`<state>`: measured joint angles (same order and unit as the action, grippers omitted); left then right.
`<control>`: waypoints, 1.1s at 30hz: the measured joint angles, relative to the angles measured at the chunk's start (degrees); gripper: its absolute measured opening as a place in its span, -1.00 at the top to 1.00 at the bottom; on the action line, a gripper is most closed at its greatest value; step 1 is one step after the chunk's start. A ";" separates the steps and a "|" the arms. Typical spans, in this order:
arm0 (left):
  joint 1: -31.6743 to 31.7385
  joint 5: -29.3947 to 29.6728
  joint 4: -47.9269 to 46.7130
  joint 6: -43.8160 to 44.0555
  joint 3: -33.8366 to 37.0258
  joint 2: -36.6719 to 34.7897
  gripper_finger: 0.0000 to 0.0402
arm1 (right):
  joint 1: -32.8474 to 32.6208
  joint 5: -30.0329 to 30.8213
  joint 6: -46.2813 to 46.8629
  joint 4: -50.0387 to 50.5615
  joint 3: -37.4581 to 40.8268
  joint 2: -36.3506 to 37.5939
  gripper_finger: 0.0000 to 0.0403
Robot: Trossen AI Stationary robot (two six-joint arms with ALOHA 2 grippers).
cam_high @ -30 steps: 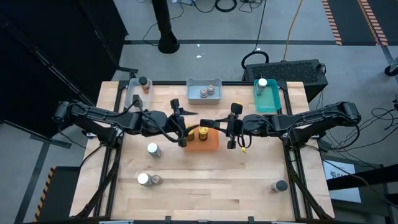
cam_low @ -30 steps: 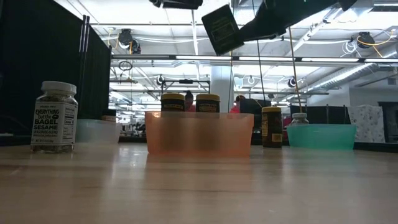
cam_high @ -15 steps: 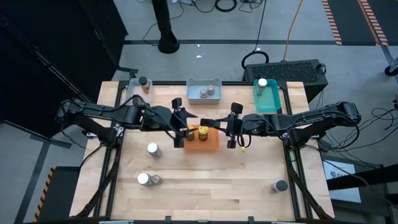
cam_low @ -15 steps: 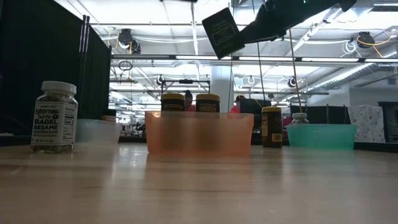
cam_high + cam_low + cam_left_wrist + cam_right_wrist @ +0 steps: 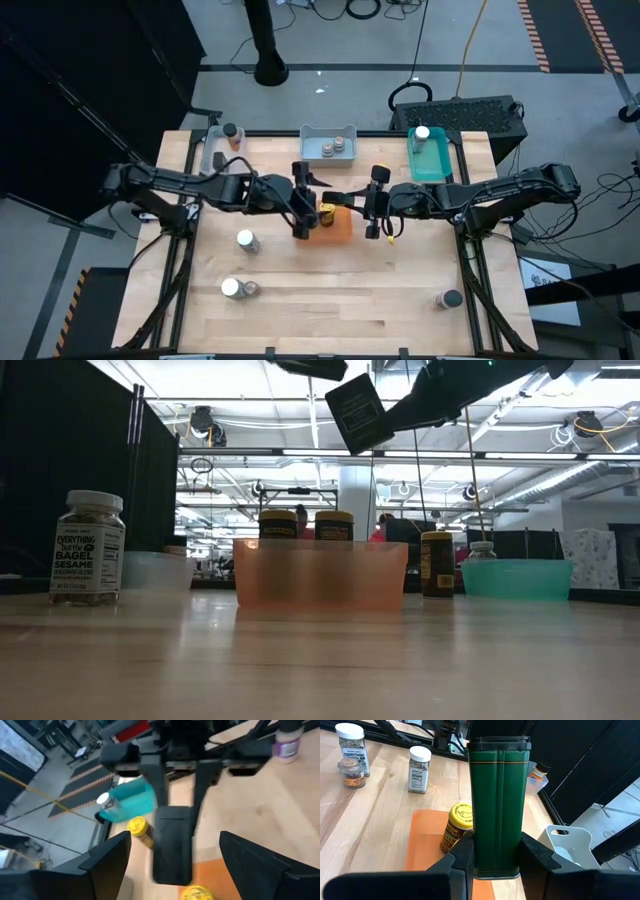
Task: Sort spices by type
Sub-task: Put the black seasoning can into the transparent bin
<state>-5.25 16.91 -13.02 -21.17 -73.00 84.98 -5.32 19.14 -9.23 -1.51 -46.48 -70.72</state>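
Wooden table (image 5: pixel 330 290), orange tray (image 5: pixel 338 229) at centre with yellow-lidded jars (image 5: pixel 326 212) inside. Left gripper (image 5: pixel 301 203) moved in from 9 o'clock, now at tray edge, fingers spread wide, empty. Right gripper (image 5: pixel 372 203) unchanged at 3 o'clock, clamped on green tin (image 5: pixel 498 805).

table (image 5: pixel 330 290): pale wood, matt | tin (image 5: pixel 499 805): green metal, glossy | orange tray (image 5: pixel 320 575): translucent plastic
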 joint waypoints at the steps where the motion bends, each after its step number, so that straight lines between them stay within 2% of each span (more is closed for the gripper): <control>1: 0.44 0.02 -0.01 -0.33 -0.01 0.11 -0.55 | 0.00 0.00 0.02 0.04 0.00 0.00 0.55; 3: 1.44 -0.58 -0.19 -0.43 0.01 0.29 -0.55 | 0.00 0.00 0.01 0.04 0.00 0.00 0.55; 6: 3.26 -5.05 0.53 -0.41 -0.05 1.57 -0.55 | 0.00 0.00 0.00 0.04 0.00 0.00 0.55; 13: 5.11 -6.44 1.14 -2.48 0.01 4.20 -0.47 | 0.00 0.00 0.02 0.08 0.00 0.00 0.55; 17: 4.42 -6.39 1.10 -3.67 0.01 4.36 -0.22 | 0.00 0.00 -0.18 0.14 0.00 -0.02 0.55; 22: 4.34 -5.80 0.66 -3.11 0.01 4.32 0.29 | 0.00 0.23 -0.49 0.17 0.00 -0.03 0.52; 23: 4.36 -5.90 0.62 -2.82 0.01 4.32 0.35 | 0.00 0.67 -0.51 0.14 0.00 -0.04 0.50; 28: 4.28 -3.89 0.67 -1.74 0.01 4.29 0.34 | 0.04 0.81 0.39 -0.20 0.00 -0.03 0.30; 33: 3.90 3.32 -2.22 1.37 0.02 2.60 0.34 | -0.03 0.49 1.95 -0.20 0.00 1.67 0.10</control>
<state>-1.34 20.23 -15.24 -19.80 -72.99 87.57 -5.36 19.63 -7.29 -1.71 -46.48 -69.04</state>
